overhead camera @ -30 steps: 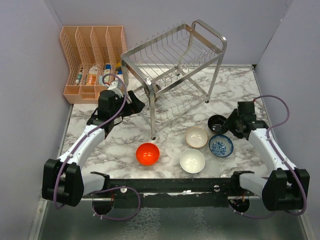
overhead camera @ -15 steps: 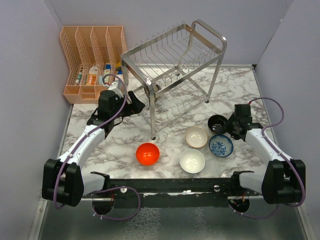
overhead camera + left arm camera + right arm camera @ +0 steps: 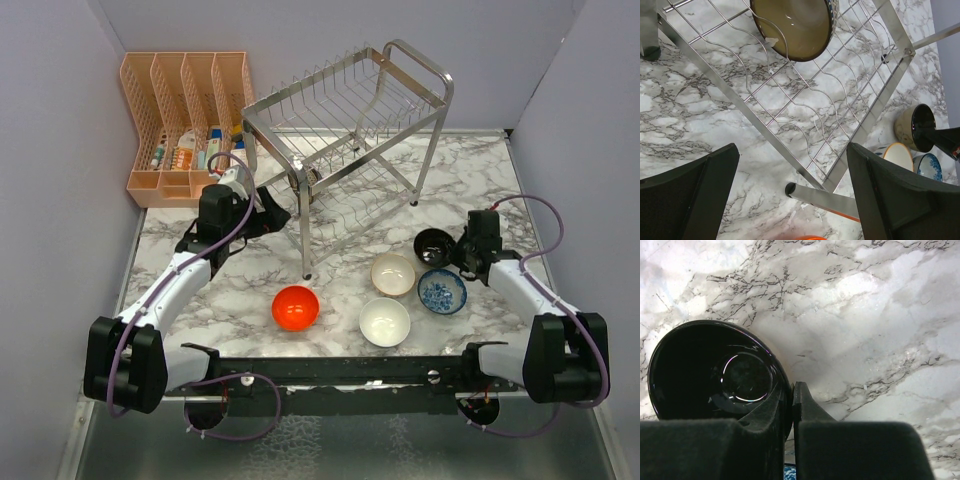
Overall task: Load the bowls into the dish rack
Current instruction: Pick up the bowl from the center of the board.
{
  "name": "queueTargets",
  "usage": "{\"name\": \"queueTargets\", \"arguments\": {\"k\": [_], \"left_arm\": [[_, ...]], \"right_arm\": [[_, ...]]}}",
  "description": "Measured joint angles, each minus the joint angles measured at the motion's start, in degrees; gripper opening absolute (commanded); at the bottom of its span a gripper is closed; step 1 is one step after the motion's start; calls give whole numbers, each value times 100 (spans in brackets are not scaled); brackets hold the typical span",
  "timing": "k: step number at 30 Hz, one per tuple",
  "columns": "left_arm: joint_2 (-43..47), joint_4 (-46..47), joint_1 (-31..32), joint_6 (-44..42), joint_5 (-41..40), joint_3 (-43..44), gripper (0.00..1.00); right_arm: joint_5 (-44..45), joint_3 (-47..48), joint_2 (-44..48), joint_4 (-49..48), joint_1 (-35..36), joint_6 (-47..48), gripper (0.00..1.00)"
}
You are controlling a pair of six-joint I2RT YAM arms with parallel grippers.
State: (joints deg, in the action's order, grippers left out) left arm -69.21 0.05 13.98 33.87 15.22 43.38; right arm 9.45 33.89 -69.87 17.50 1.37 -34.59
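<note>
Forearm (image 3: 522, 287) low, right end effector (image 3: 791, 390) clamps dark bowl (image 3: 715, 375) rim.

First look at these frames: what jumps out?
The steel dish rack dominates the back centre, with one dark-sided bowl already on its lower tier, next to the open left gripper. At the right, the right gripper is pinched shut on the rim of a glossy black bowl. The red-orange bowl at front centre is the loudest colour.
</note>
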Motion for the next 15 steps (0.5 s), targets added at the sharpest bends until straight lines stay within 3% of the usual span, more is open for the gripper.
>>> {"name": "queueTargets", "arguments": {"k": [9, 15], "left_arm": [[7, 7, 2, 9, 2, -13, 92], [28, 17, 2, 26, 0, -13, 92]], "right_arm": [[9, 35, 874, 146, 22, 197, 1], [127, 527, 1504, 284, 564, 363, 1]]}}
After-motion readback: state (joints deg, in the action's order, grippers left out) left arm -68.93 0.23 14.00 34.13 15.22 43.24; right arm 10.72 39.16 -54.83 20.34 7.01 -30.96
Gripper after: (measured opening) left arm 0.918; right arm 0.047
